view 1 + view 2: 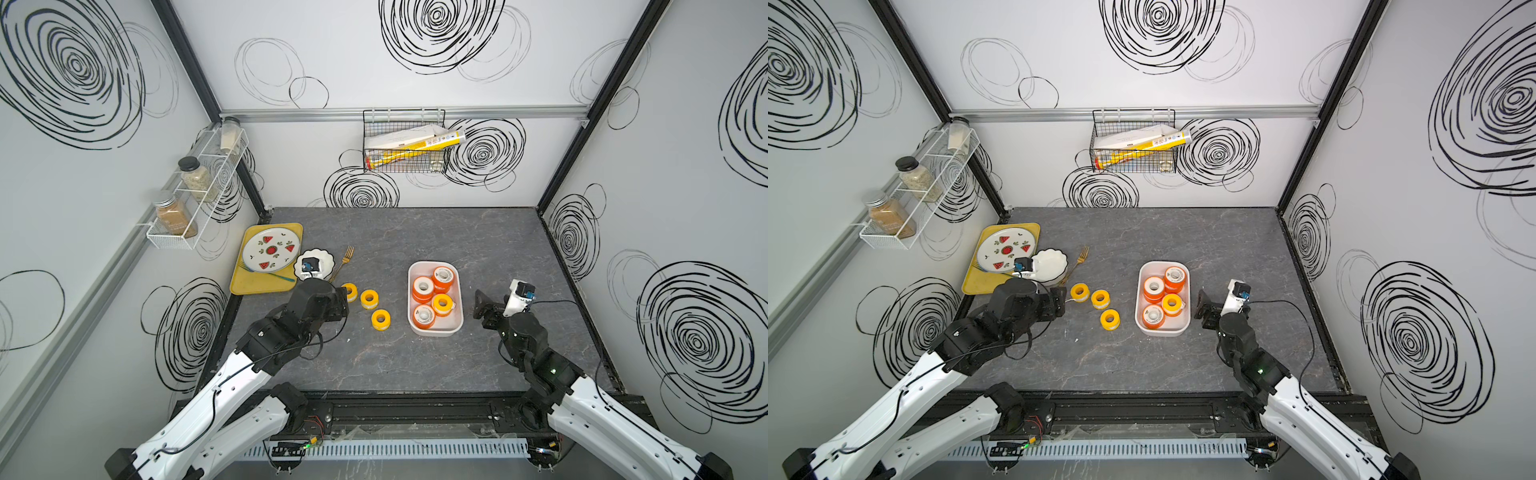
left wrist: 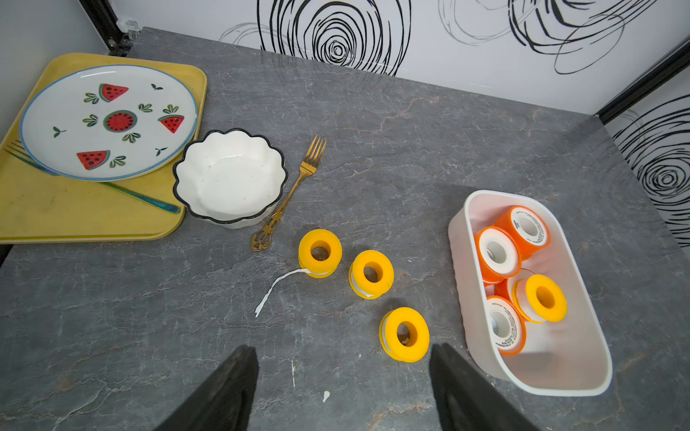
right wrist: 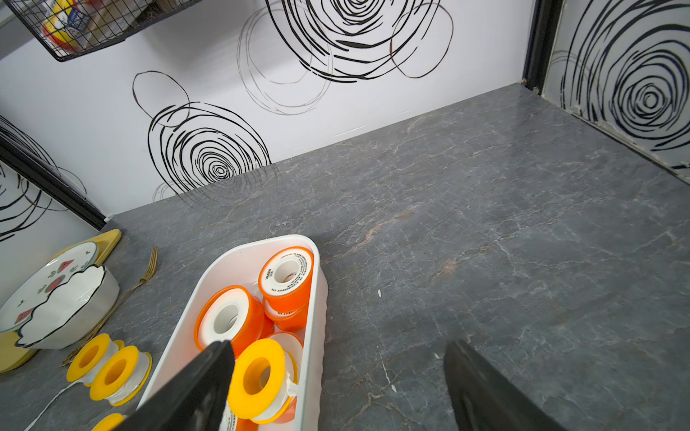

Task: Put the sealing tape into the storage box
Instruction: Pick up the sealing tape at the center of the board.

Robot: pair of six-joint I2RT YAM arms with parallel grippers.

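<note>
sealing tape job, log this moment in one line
storage box: holds orange and yellow tape spools | table: three yellow spools outside box | left end effector: open, empty, near spools | right end effector: open, empty, by box

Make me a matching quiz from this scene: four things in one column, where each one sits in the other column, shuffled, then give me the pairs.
Things
1. watermelon plate
2. gold fork
3. orange tape spools
4. spice jars

Places
A. in the white rack on the side wall
B. inside the white box
C. on the yellow tray
D. flat on the table, beside the scalloped bowl

Pairs: 1-C, 2-D, 3-B, 4-A
</note>
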